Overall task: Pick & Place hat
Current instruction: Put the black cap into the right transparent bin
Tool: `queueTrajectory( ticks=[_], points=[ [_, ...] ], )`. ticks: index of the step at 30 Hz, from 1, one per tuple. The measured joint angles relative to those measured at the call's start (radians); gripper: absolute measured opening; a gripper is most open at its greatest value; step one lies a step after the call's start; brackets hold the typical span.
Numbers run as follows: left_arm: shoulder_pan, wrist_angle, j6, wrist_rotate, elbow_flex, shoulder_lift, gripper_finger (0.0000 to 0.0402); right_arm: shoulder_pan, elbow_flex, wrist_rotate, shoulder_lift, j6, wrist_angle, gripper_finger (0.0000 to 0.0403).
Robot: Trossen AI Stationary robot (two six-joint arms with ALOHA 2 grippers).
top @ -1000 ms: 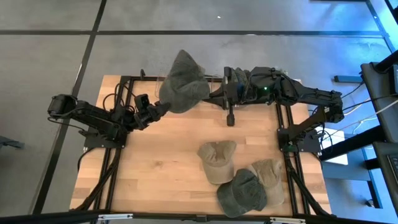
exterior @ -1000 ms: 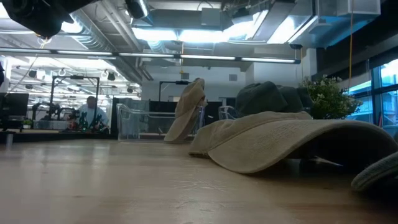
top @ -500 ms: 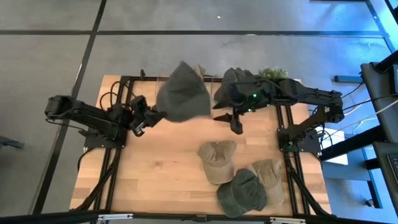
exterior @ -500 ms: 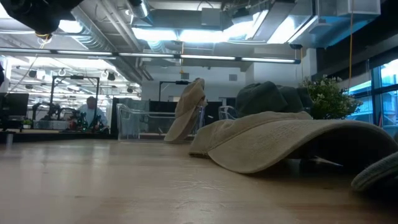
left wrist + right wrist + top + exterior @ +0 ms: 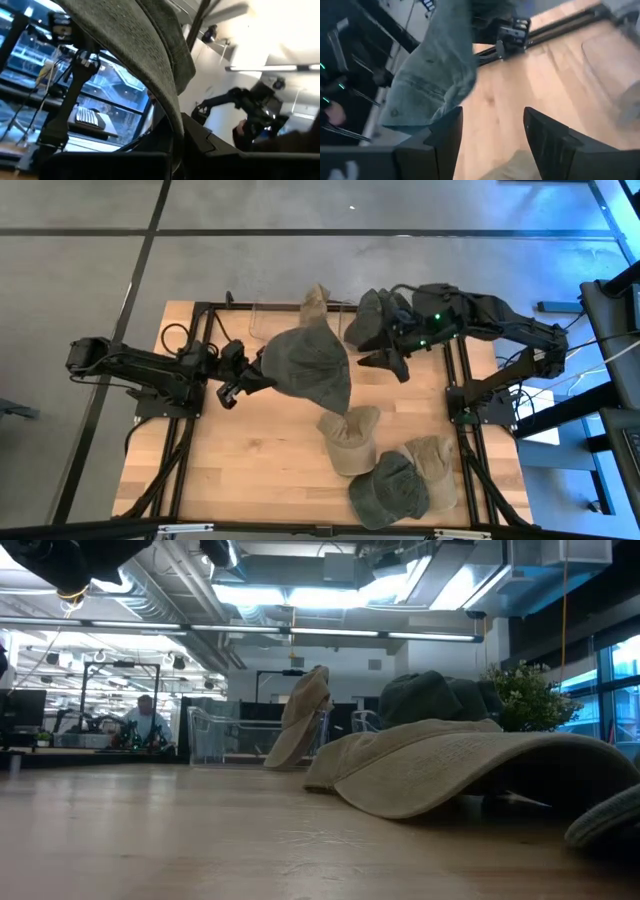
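Grey-green cloth hat [image 5: 308, 368] hangs clamped in the left gripper's [image 5: 246, 378] fingers above the wooden bench [image 5: 260, 450], not yet placed; right gripper [image 5: 385, 360] fingers apart, empty.

hat: the grey hat [image 5: 308, 368] in the left gripper [image 5: 250, 380] has swung from the far edge of the surface toward its middle, now apart from the right gripper [image 5: 392, 363]
right gripper: has let go, jaws now spread, pulled back toward its own side
left gripper: shifted slightly, carrying the hat alone
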Motion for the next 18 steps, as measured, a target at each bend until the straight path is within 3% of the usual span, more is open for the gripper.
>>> queueTrajectory(
  ticks=[5, 11, 18],
  points=[
    [0.002, 0.015, 0.109, 0.003, 0.0, 0.0, 0.0008, -0.05, 0.0, -0.101, 0.002, 0.145, 0.015, 0.0202],
    [0.014, 0.021, 0.154, -0.003, 0.0, 0.0, 0.0008, -0.056, 0.0, -0.219, 0.053, 0.202, 0.138, 0.0197],
    [0.033, 0.03, 0.174, -0.006, 0.0, 0.0, 0.0008, -0.056, 0.0, -0.225, 0.076, 0.198, 0.206, 0.0198]
  ],
)
